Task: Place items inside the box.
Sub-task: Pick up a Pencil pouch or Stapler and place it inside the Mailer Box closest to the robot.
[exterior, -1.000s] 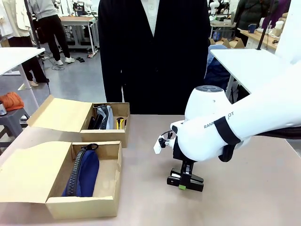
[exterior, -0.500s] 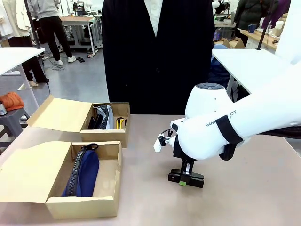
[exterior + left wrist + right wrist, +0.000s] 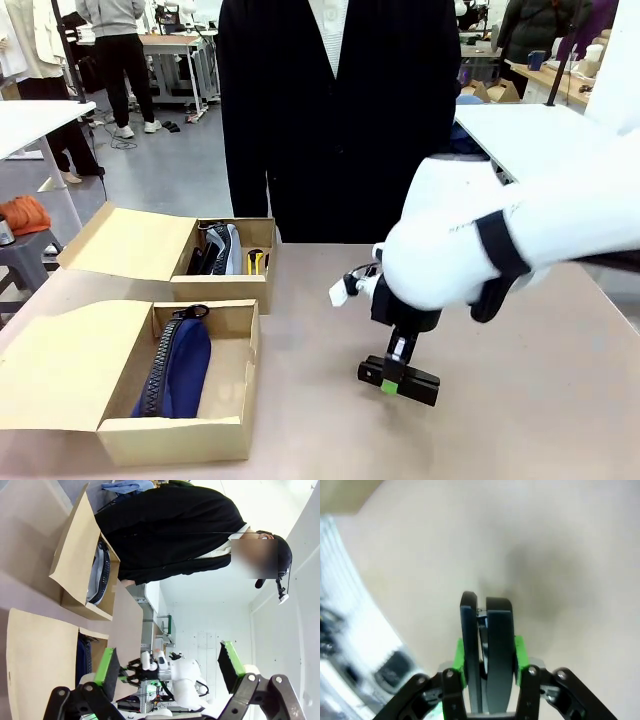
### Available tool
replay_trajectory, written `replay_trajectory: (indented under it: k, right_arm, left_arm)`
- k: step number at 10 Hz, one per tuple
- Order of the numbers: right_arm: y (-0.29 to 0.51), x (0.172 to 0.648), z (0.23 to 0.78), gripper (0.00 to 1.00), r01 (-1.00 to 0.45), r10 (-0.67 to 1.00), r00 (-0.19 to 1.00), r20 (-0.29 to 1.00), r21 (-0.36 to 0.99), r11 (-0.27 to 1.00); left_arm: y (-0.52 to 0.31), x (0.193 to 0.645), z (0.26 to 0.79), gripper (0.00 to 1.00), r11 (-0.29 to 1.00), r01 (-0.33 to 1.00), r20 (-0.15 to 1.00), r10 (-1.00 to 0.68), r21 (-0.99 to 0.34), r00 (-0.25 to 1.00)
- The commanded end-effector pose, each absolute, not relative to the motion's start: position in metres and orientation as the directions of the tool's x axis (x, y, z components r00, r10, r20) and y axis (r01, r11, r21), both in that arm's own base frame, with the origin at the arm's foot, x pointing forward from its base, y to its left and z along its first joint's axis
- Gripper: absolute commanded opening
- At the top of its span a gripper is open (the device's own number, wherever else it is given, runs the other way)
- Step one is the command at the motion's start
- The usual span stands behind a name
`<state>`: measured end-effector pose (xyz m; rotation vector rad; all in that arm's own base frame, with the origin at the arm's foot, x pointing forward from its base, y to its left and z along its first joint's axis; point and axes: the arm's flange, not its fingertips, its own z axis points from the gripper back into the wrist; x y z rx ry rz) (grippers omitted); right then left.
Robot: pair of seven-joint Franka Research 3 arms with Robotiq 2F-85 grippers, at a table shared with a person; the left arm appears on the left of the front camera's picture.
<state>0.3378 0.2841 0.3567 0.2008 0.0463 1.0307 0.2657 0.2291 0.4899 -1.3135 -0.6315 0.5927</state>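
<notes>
A black stapler (image 3: 402, 381) hangs low over the tan table, right of centre, with my right gripper (image 3: 392, 374) shut on it. In the right wrist view the stapler (image 3: 487, 625) stands on edge between the green pads (image 3: 460, 656) of that gripper (image 3: 489, 655). A navy blue zip pouch (image 3: 180, 365) lies in the near cardboard box (image 3: 175, 438). The far box (image 3: 222, 291) holds a grey pouch (image 3: 230, 248) and a yellow utility knife (image 3: 252, 262). My left gripper (image 3: 169, 662) is open and raised, holding nothing.
A person in a dark coat (image 3: 330, 110) stands at the far edge of the table. Both boxes sit on the left half with their flaps (image 3: 60, 365) folded out to the left. Bare table lies around and right of the stapler.
My right arm has swung up and turned at the wrist, and the stapler has shifted slightly right while staying in the grip. The boxes have not moved.
</notes>
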Motion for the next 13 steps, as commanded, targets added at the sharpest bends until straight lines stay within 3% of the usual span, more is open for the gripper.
replay_trajectory:
  k: [1, 3, 4, 6, 7, 8, 9, 11, 12, 13]
  right_arm:
    - [0.291, 0.293, 0.430, 0.00, -0.690, 0.683, 0.723, 0.102, 0.162, 0.706]
    - [0.296, 0.264, 0.437, 0.00, -0.606, 0.610, 0.791, 0.048, 0.194, 0.771]
    - [0.290, 0.297, 0.431, 0.00, -0.711, 0.710, 0.699, 0.087, 0.191, 0.677]
    - [0.290, 0.297, 0.431, 0.00, -0.711, 0.710, 0.699, 0.087, 0.191, 0.677]
    - [0.292, 0.276, 0.447, 0.42, -0.667, 0.666, 0.742, 0.077, 0.181, 0.723]
    - [0.340, 0.272, 0.466, 0.42, -0.483, 0.464, 0.874, 0.143, 0.171, 0.859]
    - [0.381, 0.261, 0.482, 0.42, -0.492, 0.464, 0.868, 0.178, 0.165, 0.855]
    - [0.440, 0.255, 0.496, 0.42, -0.322, 0.310, 0.945, 0.106, 0.133, 0.937]
    - [0.451, 0.253, 0.494, 0.42, -0.284, 0.280, 0.957, 0.074, 0.049, 0.958]
    - [0.399, 0.262, 0.504, 0.42, -0.217, 0.200, 0.973, 0.117, 0.154, 0.964]
  left_arm:
    - [0.228, 0.265, 0.491, 1.00, 0.152, -0.013, 0.100, 0.713, -0.988, 0.694]
    - [0.228, 0.265, 0.491, 1.00, 0.152, -0.013, 0.100, 0.713, -0.988, 0.694]
    - [0.228, 0.265, 0.491, 1.00, 0.152, -0.013, 0.100, 0.713, -0.988, 0.694]
    - [0.228, 0.265, 0.491, 1.00, 0.152, -0.013, 0.100, 0.713, -0.988, 0.694]
    - [0.228, 0.265, 0.491, 1.00, 0.152, -0.013, 0.100, 0.713, -0.988, 0.694]
    - [0.228, 0.265, 0.491, 1.00, 0.152, -0.013, 0.100, 0.713, -0.988, 0.694]
    - [0.228, 0.265, 0.491, 1.00, 0.152, -0.013, 0.100, 0.713, -0.988, 0.694]
    - [0.228, 0.265, 0.491, 1.00, 0.152, -0.013, 0.100, 0.713, -0.988, 0.694]
    - [0.228, 0.265, 0.491, 1.00, 0.152, -0.013, 0.100, 0.713, -0.988, 0.694]
    - [0.228, 0.265, 0.491, 1.00, 0.152, -0.013, 0.100, 0.713, -0.988, 0.694]
